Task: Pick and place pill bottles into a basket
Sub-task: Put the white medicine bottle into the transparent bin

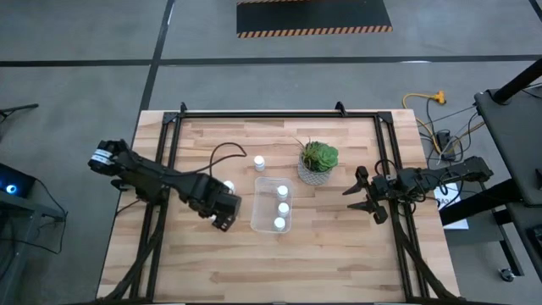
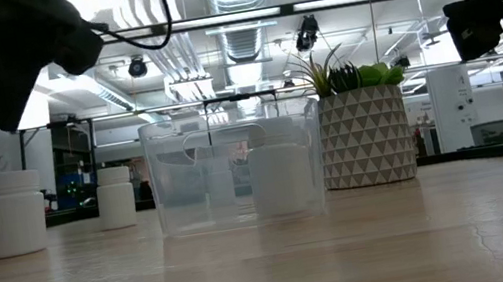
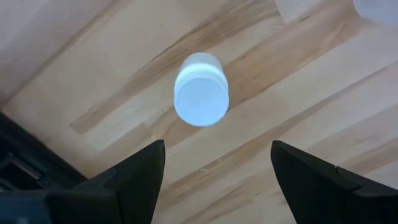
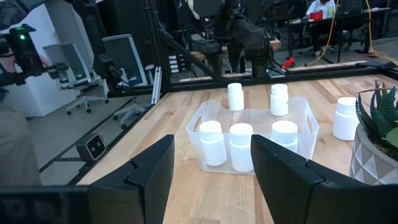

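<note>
Hovering with fingers spread, left gripper point(image 1: 222, 213) has a pill bottle point(image 3: 201, 98) standing upright on the table point(image 1: 339, 263) directly beneath, untouched. Basket point(image 1: 262, 207) sits just beside, holding three bottles point(image 1: 282, 207). Right gripper point(image 1: 362, 196) waits spread beyond the potted plant point(image 1: 318, 161).

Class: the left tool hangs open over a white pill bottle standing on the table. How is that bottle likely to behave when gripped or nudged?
The pill bottle looks small, so probably light. Its smooth round wall may slip between the left tool fingers. If tipped, it would likely roll across the table.
</note>
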`<action>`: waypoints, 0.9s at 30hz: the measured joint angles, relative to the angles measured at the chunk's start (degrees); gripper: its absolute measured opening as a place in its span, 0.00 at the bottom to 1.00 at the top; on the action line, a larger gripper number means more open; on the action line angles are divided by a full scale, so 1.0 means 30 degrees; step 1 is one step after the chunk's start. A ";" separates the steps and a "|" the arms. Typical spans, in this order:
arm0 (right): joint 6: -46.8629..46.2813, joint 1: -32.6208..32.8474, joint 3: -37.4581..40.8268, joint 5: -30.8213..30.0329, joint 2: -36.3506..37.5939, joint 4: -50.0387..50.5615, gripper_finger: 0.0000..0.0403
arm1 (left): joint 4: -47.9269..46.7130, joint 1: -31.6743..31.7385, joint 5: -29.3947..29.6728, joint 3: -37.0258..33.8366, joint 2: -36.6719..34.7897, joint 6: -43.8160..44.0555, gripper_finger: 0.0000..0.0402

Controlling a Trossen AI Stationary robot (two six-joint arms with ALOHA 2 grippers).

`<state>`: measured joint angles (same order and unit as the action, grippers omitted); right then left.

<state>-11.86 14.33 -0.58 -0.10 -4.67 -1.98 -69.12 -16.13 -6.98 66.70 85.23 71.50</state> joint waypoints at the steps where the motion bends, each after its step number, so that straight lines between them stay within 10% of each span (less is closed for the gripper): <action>1: -0.0006 0.0003 0.0000 0.0000 0.0000 -0.0001 0.50 | 0.0031 0.0088 0.0003 -0.0030 0.0000 -0.0133 0.68; 27: -0.0014 0.0001 0.0000 0.0000 0.0000 0.0000 0.50 | 0.2852 0.1227 -0.1335 -0.2681 -0.0007 -0.2009 0.68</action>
<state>-11.90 14.33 -0.58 -0.10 -4.67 -1.98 -60.57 -12.45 -10.99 58.65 85.21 65.47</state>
